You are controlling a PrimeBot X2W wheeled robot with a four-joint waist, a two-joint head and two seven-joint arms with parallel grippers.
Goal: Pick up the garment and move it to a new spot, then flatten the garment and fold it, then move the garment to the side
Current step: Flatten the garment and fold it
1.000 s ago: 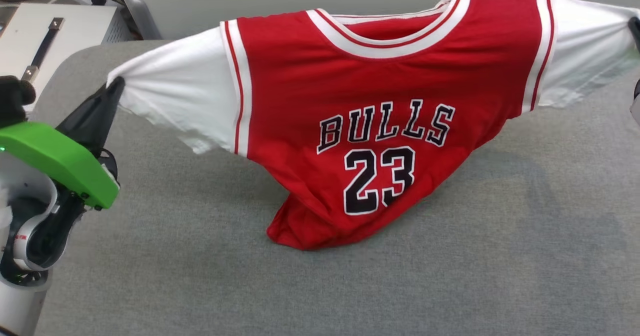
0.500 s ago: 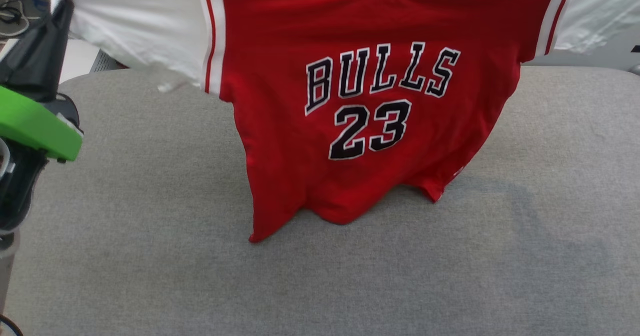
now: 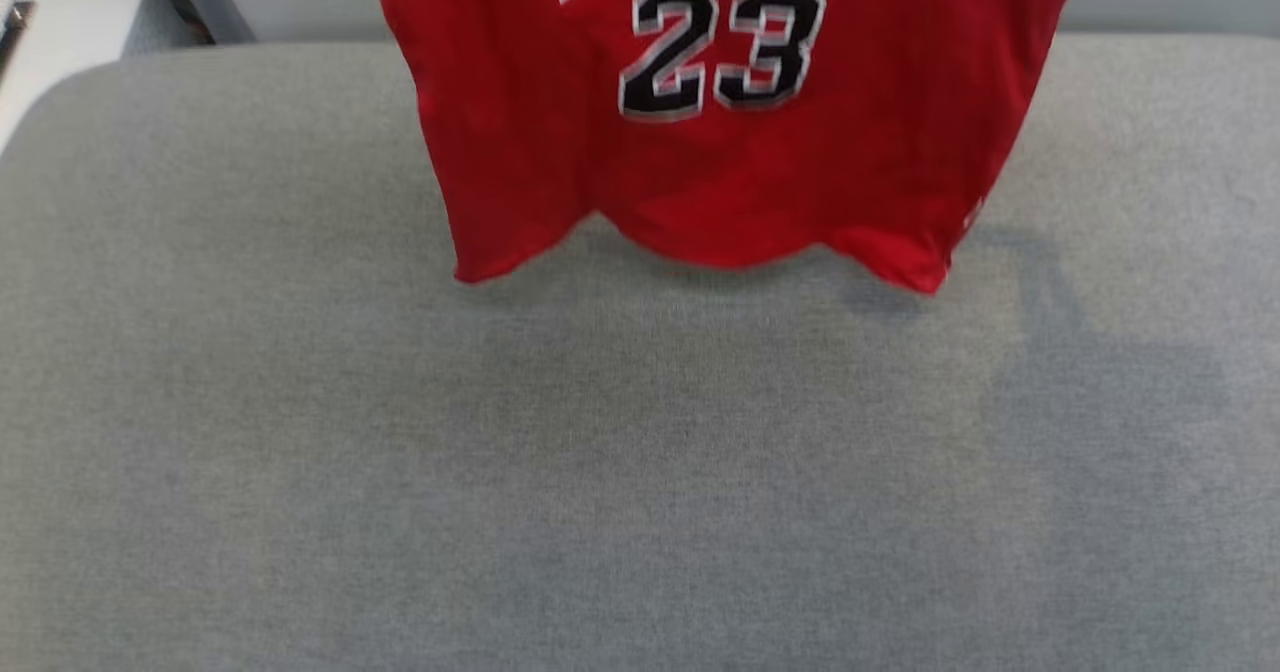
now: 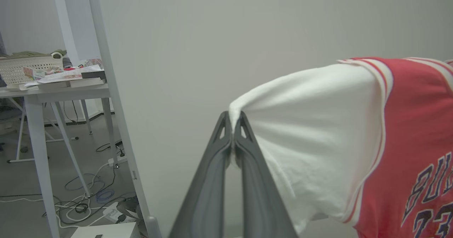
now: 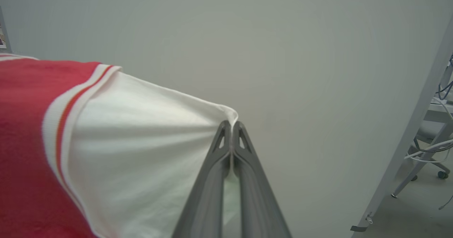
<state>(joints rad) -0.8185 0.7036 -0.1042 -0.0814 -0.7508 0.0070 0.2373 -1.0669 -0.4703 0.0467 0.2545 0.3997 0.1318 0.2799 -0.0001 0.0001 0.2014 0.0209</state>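
The garment is a red jersey with a black 23. It hangs in the air over the grey padded table, its lower hem clear of the cloth, its top cut off by the head view's upper edge. In the left wrist view my left gripper is shut on the tip of one white sleeve of the garment. The right wrist view shows my right gripper shut on the tip of the other white sleeve of the garment. The jersey is stretched wide between the two.
A plain grey wall stands behind the table. At the left are a white table with a basket and books, and cables on the floor. A white box sits past the table's far left corner.
The jersey has been lifted: its hem, crumpled on the table a second ago, now hangs free. My left gripper has risen out of the head view's picture.
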